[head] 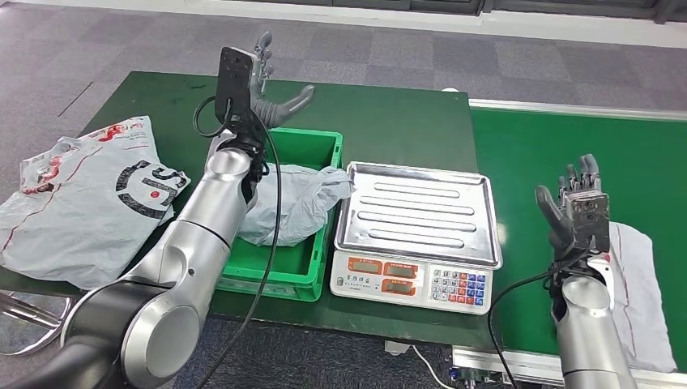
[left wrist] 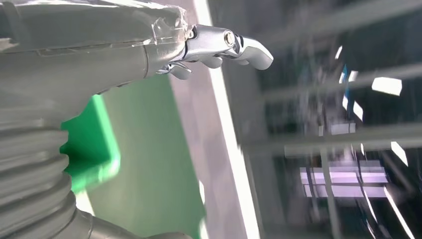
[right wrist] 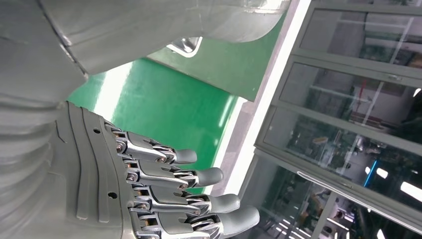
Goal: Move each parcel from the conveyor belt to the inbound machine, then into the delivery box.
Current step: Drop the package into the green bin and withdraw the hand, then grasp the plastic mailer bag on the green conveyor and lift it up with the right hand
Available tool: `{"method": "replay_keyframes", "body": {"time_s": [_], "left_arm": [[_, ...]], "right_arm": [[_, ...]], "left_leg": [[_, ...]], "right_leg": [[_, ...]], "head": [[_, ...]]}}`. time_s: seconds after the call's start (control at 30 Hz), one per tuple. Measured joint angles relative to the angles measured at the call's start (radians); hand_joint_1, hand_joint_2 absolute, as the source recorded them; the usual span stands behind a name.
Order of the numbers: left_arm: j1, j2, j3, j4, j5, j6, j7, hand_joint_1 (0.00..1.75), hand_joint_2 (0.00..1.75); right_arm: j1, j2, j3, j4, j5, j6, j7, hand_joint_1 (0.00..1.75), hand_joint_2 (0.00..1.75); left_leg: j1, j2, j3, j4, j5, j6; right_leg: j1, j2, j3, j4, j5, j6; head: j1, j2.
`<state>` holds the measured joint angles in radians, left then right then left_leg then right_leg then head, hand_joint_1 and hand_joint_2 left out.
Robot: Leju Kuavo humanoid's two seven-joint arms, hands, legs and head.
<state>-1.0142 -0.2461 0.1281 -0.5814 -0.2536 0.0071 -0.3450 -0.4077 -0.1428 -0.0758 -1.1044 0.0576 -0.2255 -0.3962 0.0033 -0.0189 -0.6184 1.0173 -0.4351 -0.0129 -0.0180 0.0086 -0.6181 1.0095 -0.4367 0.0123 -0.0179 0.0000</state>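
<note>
Left hand (head: 271, 85) open above crate (head: 308, 243); right hand (head: 577, 203) empty

Beside the silver-trayed scale (head: 415, 215) with its orange displays and red and blue keys, a bright green crate (head: 314, 267) holds a pale grey parcel (head: 296, 203). Left of the crate lies a grey bag (head: 81, 198) printed in black and red, apparently lettering. Right of the scale, a whitish parcel (head: 644, 296) lies on the green belt (head: 526, 154).
</note>
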Motion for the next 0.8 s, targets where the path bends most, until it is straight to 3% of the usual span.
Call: {"method": "replay_keyframes", "body": {"time_s": [0.13,0.27,0.4,0.47,0.6,0.8], "left_arm": [[0.002,-0.016,-0.011,0.021,0.114,-0.131,0.037,0.00,1.75],[0.023,-0.048,-0.062,0.063,0.125,-0.168,0.040,0.00,1.75],[0.085,-0.087,-0.206,0.096,0.209,-0.109,0.026,0.00,1.75],[0.119,-0.091,-0.323,0.105,0.309,-0.061,0.016,0.00,1.75],[0.140,-0.091,-0.471,0.124,0.374,-0.036,0.007,0.00,1.75],[0.140,-0.091,-0.541,0.145,0.367,-0.030,0.002,0.00,1.75]], "right_arm": [[-0.024,0.002,0.006,0.030,0.019,-0.008,0.001,0.00,1.75],[-0.059,0.001,0.016,0.082,0.076,-0.061,0.021,0.00,1.75],[-0.119,-0.059,0.071,0.264,0.365,-0.331,0.181,0.00,1.75],[-0.134,-0.092,0.079,0.364,0.442,-0.410,0.172,0.00,1.75],[-0.147,-0.123,0.082,0.487,0.478,-0.437,0.167,0.00,1.75],[-0.150,-0.156,0.099,0.577,0.620,-0.468,0.313,0.00,1.75]], "left_leg": [[0.000,0.000,0.000,0.000,0.000,0.000],[0.000,0.000,0.000,0.000,0.000,0.000],[-0.001,-0.005,0.000,0.001,0.000,0.001],[-0.001,-0.007,0.000,0.001,-0.001,0.001],[-0.001,-0.005,0.000,0.001,-0.002,0.002],[0.000,-0.004,0.000,0.000,-0.001,0.002]], "right_leg": [[0.000,0.000,0.000,0.000,0.000,0.000],[0.000,0.000,0.000,0.000,0.000,0.000],[-0.001,-0.005,0.002,-0.001,-0.001,0.001],[-0.001,-0.007,0.003,-0.001,-0.002,0.002],[-0.001,-0.005,0.001,-0.001,-0.002,0.002],[0.000,-0.004,0.001,-0.001,-0.002,0.002]], "head": [[0.000,0.000],[0.000,0.000],[0.000,0.000],[0.000,0.000],[0.000,0.000],[0.000,0.000]]}}
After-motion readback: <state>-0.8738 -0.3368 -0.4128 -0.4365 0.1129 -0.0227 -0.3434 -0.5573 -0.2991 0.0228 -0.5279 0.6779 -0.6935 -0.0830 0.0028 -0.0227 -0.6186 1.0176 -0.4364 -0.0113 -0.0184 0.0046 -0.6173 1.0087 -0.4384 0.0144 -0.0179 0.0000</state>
